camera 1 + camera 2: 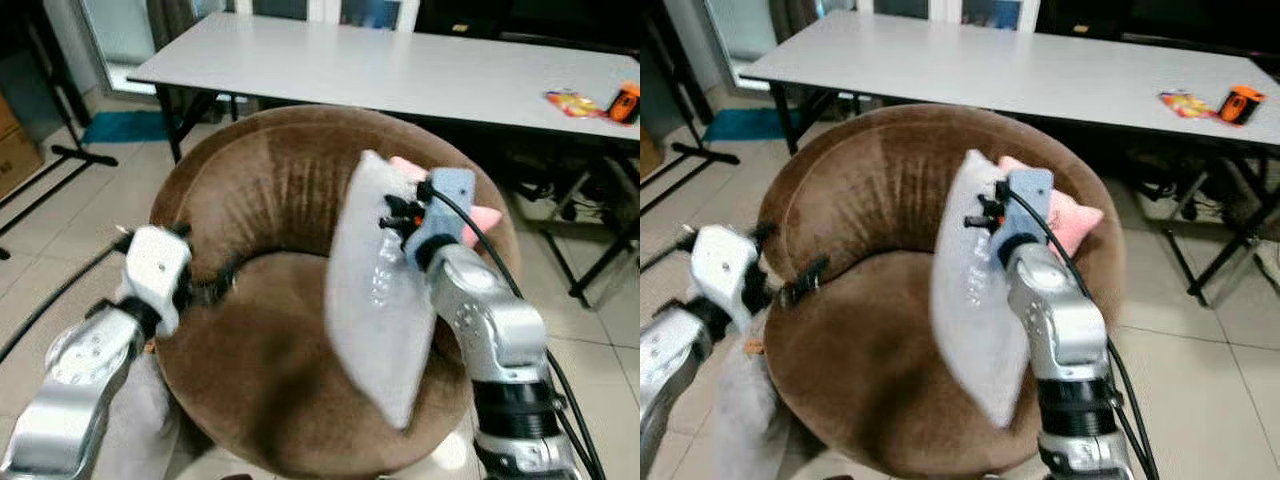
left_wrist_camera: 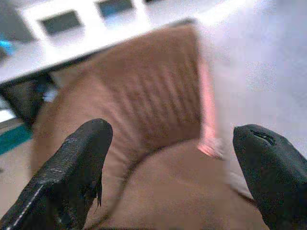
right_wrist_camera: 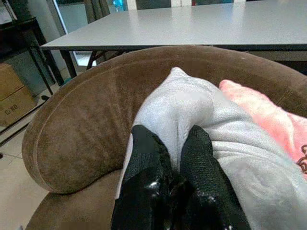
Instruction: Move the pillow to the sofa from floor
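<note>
A pale grey pillow point(image 1: 375, 290) hangs on edge over the seat of the round brown sofa chair point(image 1: 260, 180), its lower corner close to the seat's front. My right gripper point(image 3: 170, 143) is shut on the pillow's upper edge, pinching a fold of the fabric. A pink pillow point(image 1: 1072, 215) leans on the sofa's back right behind the grey one. My left gripper point(image 2: 172, 139) is open at the sofa's left side, just above the seat's edge, with nothing between its fingers.
A long grey table point(image 1: 400, 70) stands behind the sofa, with an orange item point(image 1: 625, 100) and a snack packet point(image 1: 570, 100) at its right end. Its black legs point(image 1: 590, 260) reach the floor on the right. Something soft and grey point(image 1: 740, 420) lies by the sofa's left front.
</note>
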Tool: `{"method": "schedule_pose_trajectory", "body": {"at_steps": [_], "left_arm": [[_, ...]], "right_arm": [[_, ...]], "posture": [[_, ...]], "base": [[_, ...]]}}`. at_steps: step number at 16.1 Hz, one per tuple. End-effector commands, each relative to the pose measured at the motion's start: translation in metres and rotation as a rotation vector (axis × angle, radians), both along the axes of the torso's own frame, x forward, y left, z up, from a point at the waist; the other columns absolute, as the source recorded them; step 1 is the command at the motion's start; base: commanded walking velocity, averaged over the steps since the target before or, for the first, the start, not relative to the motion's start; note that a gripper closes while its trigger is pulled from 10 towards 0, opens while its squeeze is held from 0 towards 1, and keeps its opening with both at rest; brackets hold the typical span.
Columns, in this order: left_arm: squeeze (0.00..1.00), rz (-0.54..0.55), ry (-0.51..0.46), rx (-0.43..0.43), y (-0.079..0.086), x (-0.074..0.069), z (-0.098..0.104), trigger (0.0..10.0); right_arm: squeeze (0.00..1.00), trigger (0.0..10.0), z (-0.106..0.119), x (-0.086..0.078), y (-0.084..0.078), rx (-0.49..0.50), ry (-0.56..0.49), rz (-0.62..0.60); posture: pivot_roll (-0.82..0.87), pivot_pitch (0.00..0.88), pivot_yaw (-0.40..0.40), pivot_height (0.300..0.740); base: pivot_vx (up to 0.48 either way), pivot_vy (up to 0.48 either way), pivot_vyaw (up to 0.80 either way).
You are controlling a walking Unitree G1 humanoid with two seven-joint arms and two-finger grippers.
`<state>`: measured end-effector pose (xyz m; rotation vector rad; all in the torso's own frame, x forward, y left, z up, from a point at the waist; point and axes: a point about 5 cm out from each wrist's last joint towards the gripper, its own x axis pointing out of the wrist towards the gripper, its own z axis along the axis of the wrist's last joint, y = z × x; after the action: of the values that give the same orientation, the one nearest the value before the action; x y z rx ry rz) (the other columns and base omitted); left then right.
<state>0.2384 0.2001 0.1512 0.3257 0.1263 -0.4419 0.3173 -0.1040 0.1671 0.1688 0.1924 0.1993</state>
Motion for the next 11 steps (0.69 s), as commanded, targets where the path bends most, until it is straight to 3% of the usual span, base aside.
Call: {"method": "schedule_pose_trajectory", "body": {"at_steps": [1, 2, 5, 6, 8, 9, 11], "left_arm": [[0.0, -0.052, 0.024, 0.003, -0.005, -0.003, 0.0, 10.0], [0.0, -0.062, 0.035, 0.007, -0.004, -0.004, 0.0, 10.0], [0.0, -0.167, 0.133, -0.014, -0.003, -0.014, 0.001, 10.0], [0.0, -0.233, 0.213, -0.005, -0.002, -0.022, 0.0, 10.0], [0.0, -0.259, 0.253, 0.015, 0.0, -0.026, -0.002, 10.0], [0.0, -0.279, 0.285, 0.015, 0.0, -0.028, -0.003, 10.0], [0.0, -0.285, 0.297, 0.014, 0.0, -0.029, -0.003, 10.0]], "right_arm": [[0.0, 10.0, 0.016, 0.005, 0.005, 0.008, -0.064, 0.025], [0.0, 10.0, 0.017, 0.007, 0.007, 0.002, -0.059, 0.031], [0.0, 10.0, 0.03, 0.017, 0.018, 0.103, -0.065, 0.098], [0.0, 10.0, 0.022, 0.022, 0.026, 0.199, -0.013, 0.184], [0.0, 10.0, 0.004, 0.027, 0.024, 0.134, 0.04, 0.182], [0.0, 10.0, -0.026, 0.032, 0.019, 0.053, 0.148, 0.132], [0.0, 10.0, -0.052, 0.034, 0.016, 0.051, 0.24, 0.094]], "posture": [[0.05, 0.0, -0.024, 0.74], [0.05, 0.0, -0.022, 0.74], [0.05, 0.0, -0.014, 0.74], [0.06, 0.0, -0.007, 0.74], [0.07, 0.0, -0.004, 0.74], [0.07, 0.0, -0.001, 0.74], [0.07, 0.0, 0.002, 0.74]], "base": [[0.0, 0.0, 0.0], [0.0, 0.0, 0.0], [0.0, 0.0, 0.0], [0.0, 0.0, 0.0], [0.0, 0.0, 0.0], [0.0, 0.0, 0.0], [0.0, 0.0, 0.0]]}}
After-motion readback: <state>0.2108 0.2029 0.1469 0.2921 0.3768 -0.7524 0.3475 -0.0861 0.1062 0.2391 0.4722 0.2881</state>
